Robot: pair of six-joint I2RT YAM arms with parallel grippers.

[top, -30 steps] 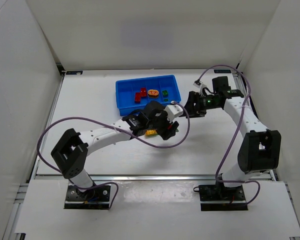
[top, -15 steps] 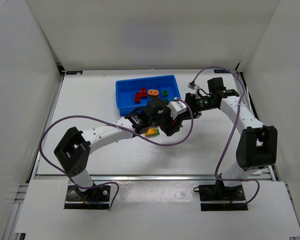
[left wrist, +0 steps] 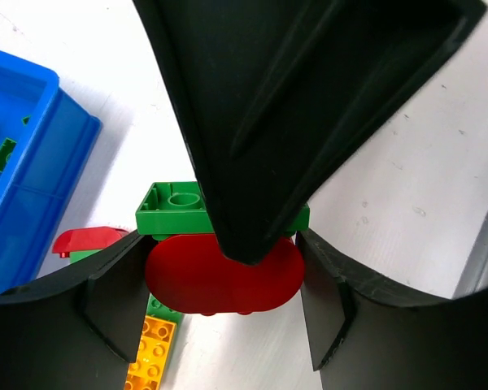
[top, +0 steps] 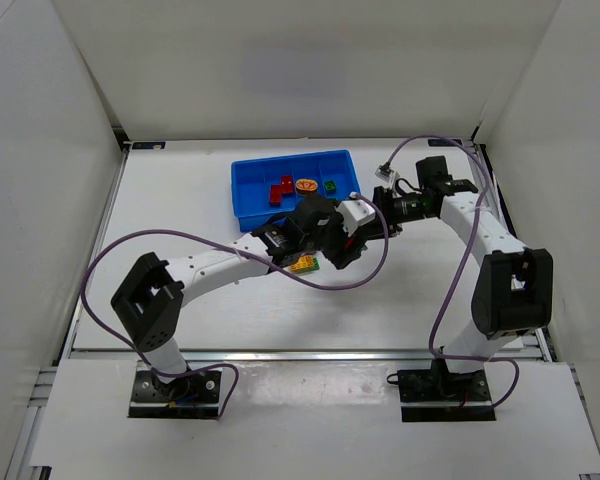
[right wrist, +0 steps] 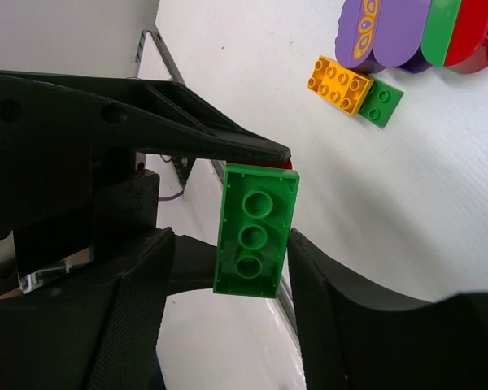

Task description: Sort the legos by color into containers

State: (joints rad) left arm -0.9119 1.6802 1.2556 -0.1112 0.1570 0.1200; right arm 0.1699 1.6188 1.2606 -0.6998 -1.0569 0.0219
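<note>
Left tool (left wrist: 224, 284), right tool (right wrist: 250, 244) on legos (right wrist: 256, 195)

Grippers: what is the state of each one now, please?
Left gripper: closed on the red oval brick.
Right gripper: closing on the green brick.

A flat white desk (top: 180, 200) is carrying the scene. Plain white enclosure panels (top: 300, 70) are standing along its left, far and right sides. A silver aluminium rail (top: 300, 353) is running along its near edge.
</note>
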